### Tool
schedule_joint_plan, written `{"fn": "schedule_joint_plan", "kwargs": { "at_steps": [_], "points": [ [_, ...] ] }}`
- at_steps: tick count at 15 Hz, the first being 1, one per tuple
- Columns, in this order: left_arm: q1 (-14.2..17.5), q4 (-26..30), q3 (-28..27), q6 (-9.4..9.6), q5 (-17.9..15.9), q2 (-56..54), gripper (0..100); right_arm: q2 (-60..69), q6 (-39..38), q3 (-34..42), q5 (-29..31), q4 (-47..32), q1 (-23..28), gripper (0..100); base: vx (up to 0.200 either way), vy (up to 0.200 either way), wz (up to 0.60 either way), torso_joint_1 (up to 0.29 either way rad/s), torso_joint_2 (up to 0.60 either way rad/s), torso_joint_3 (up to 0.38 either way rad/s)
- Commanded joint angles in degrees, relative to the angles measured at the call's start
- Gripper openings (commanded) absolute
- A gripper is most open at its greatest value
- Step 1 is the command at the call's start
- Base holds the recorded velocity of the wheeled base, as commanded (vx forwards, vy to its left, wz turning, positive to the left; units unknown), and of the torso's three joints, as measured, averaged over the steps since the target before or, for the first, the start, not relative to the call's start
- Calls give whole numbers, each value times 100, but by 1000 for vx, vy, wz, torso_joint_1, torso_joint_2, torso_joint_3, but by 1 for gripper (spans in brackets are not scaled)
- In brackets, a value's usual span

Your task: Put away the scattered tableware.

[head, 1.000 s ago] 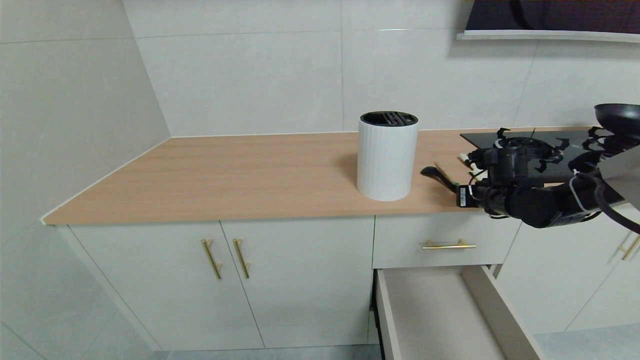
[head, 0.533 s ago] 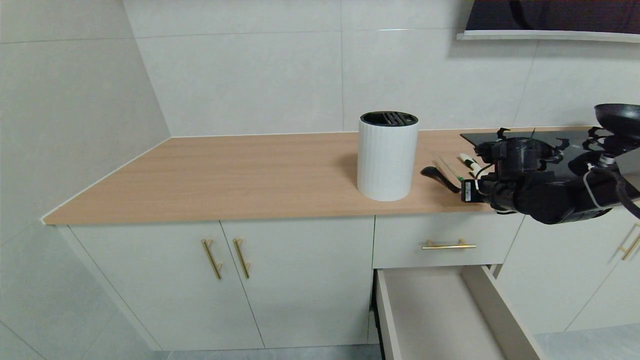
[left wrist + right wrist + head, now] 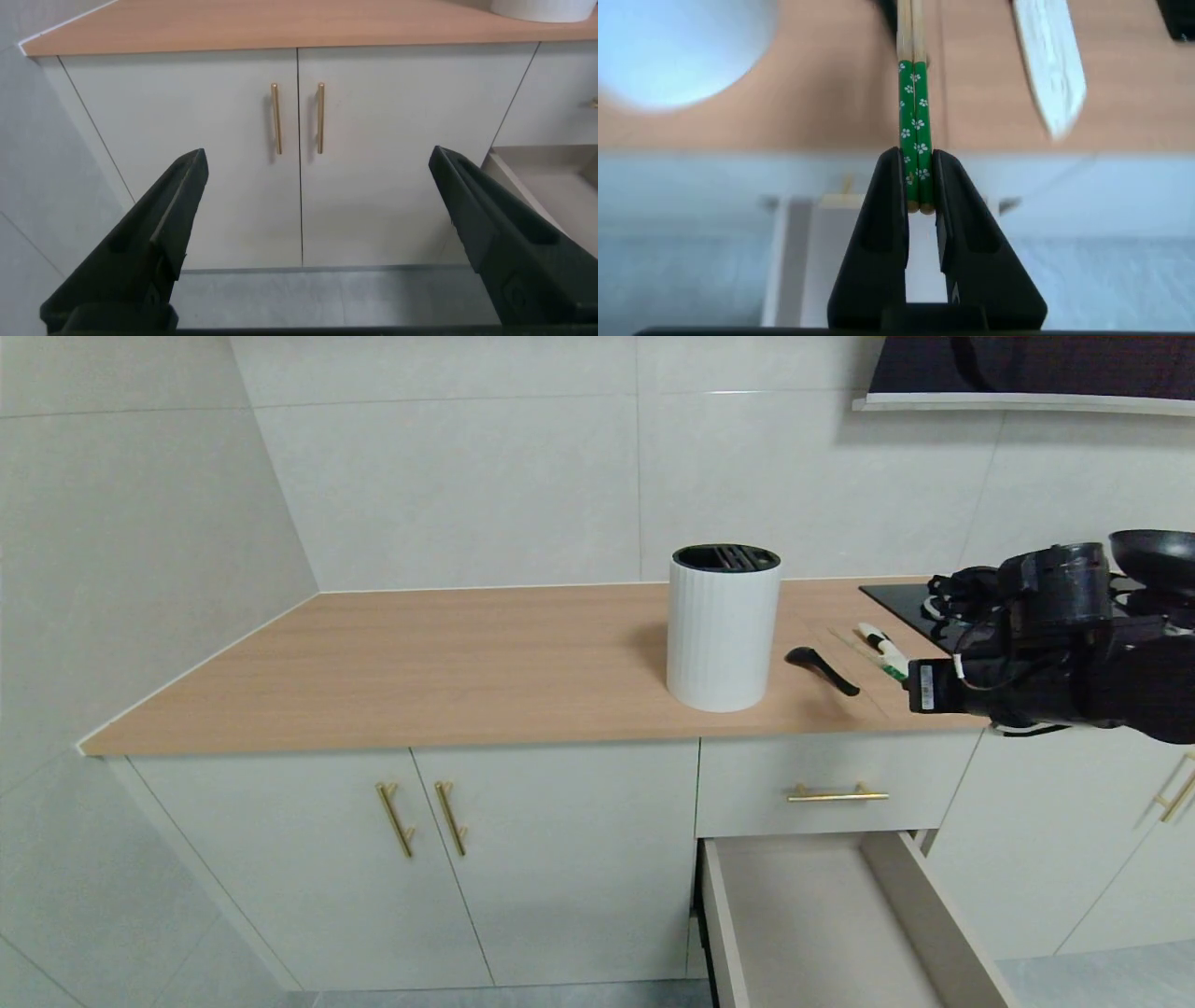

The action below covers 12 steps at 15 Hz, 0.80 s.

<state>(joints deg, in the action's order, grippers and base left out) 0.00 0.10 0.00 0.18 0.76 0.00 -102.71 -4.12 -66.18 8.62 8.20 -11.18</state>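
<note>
2 chopsticks (image 3: 913, 112) (green ends) clamped in right claw (image 3: 920, 182) at counter (image 3: 467, 663) front edge; left claw (image 3: 318, 233) wide; 1 holder (image 3: 724, 635), 1 black spoon (image 3: 821, 669).

Right pincer (image 3: 920, 179) closed, left pincer (image 3: 318, 177) agape.

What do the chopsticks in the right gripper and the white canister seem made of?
Chopsticks: probably bamboo or wood, pale bare shafts, green painted ends with white flowers. Canister: likely matte plastic or ceramic, ribbed white wall, dark slotted top.
</note>
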Motion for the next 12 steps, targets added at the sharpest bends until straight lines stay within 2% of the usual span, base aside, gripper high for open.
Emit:
{"fn": "schedule_joint_plan", "kwargs": {
  "at_steps": [1,3,5,8,12],
  "points": [
    [0,-1,0,-1,4,9,100,1288,-107,396,-9,-803,-341,0,0,0,0,0,0,0],
    [0,-1,0,-1,4,9,100,1877,-133,554,-194,-1664,-455,0,0,0,0,0,0,0],
    [0,-1,0,-1,4,9,100,2360,-133,730,-712,-2376,-464,0,0,0,0,0,0,0],
    [0,-1,0,-1,4,9,100,2738,-107,1020,-1433,-2446,-464,0,0,0,0,0,0,0],
    [0,-1,0,-1,4,9,100,2633,-71,1143,-1468,-2473,-754,0,0,0,0,0,0,0]
  ]
}}
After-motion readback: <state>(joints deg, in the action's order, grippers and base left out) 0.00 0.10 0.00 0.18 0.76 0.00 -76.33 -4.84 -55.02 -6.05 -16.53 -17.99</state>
